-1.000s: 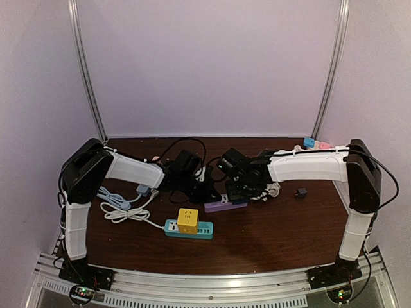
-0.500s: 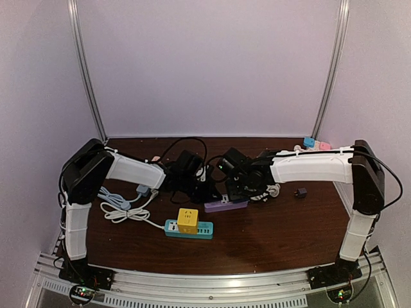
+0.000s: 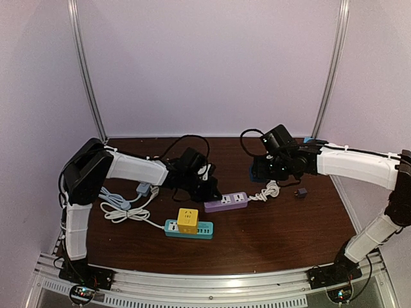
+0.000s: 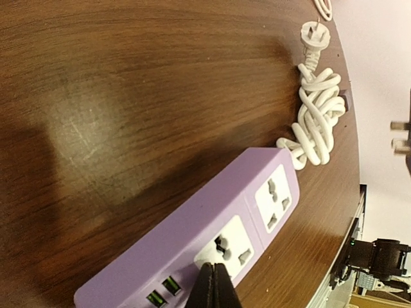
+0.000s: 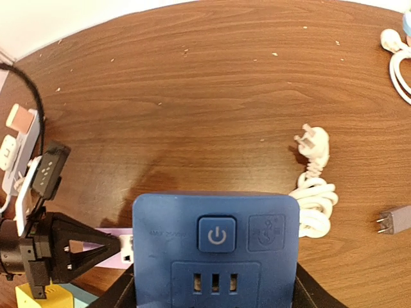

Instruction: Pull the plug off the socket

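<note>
**A:** How far along are we?

**B:** We're judging the pull itself as done. Our right gripper is clamping the blue plug by its sides. It is holding the plug in the air over the table, well apart from the purple power strip.

**A:** And what are we seeing in the strip's sockets?

**B:** In the left wrist view we're seeing both of its universal sockets empty, with nothing seated in them. Our left gripper is grasping nothing. Its fingers are closed together and pressing down on the strip's top, pinning it to the wood.

**A:** So what are we leaving undone?

**B:** Little, we're thinking: setting the plug down and lifting off the strip.

**A:** Are we reading any writing?

**B:** Only symbols. We're making out a power symbol on the plug's square button and a small icon panel beside it. A faint line of print to the left is too small to read. We're finding no brand on the strip either. Its white cord is lying bundled just beside it, with the prongs at its end connected to nothing.
</note>
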Available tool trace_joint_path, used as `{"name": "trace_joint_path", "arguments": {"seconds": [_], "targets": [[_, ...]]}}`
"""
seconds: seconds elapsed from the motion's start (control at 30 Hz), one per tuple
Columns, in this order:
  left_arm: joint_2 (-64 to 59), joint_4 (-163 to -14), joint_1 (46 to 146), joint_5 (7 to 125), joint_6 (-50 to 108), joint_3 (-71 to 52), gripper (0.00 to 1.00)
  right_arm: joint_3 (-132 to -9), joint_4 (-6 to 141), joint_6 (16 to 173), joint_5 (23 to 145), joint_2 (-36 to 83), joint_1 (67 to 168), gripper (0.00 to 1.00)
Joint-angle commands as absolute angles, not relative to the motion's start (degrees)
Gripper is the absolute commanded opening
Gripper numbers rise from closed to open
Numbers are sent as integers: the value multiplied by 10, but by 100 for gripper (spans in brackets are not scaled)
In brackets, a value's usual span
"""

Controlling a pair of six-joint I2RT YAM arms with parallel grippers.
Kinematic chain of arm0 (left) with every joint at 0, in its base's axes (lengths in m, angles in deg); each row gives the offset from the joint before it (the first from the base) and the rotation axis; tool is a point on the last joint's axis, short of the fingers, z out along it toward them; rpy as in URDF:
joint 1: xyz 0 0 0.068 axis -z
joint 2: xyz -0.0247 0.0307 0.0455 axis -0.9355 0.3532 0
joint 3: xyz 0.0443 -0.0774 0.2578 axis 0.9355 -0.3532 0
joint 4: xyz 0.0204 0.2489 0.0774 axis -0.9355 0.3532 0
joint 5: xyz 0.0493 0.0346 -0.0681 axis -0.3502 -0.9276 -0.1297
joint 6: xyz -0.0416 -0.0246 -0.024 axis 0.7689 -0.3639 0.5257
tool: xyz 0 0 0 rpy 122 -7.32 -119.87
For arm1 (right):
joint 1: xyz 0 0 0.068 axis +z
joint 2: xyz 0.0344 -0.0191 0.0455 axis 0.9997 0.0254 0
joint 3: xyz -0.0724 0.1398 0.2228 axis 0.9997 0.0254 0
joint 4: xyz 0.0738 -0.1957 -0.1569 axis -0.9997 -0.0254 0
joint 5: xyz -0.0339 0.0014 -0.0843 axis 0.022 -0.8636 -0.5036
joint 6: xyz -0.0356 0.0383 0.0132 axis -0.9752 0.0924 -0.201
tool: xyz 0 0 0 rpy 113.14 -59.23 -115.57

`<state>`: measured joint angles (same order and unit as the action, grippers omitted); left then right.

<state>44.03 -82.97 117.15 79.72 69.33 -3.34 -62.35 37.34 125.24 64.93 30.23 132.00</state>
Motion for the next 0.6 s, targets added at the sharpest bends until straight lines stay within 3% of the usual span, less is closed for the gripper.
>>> {"name": "trace_joint_path", "arguments": {"seconds": [0.0,0.27,0.57], "targets": [[465,-681,1171,736,649,-2,1,-571,423,1240,710,251,1241,17],[448,-597,1188,714,593,145,9,-496,515,1224,882,202,1052,18],[381,-581,1195,713,576,148,15,-459,614,1241,1035,258,915,21]]}}
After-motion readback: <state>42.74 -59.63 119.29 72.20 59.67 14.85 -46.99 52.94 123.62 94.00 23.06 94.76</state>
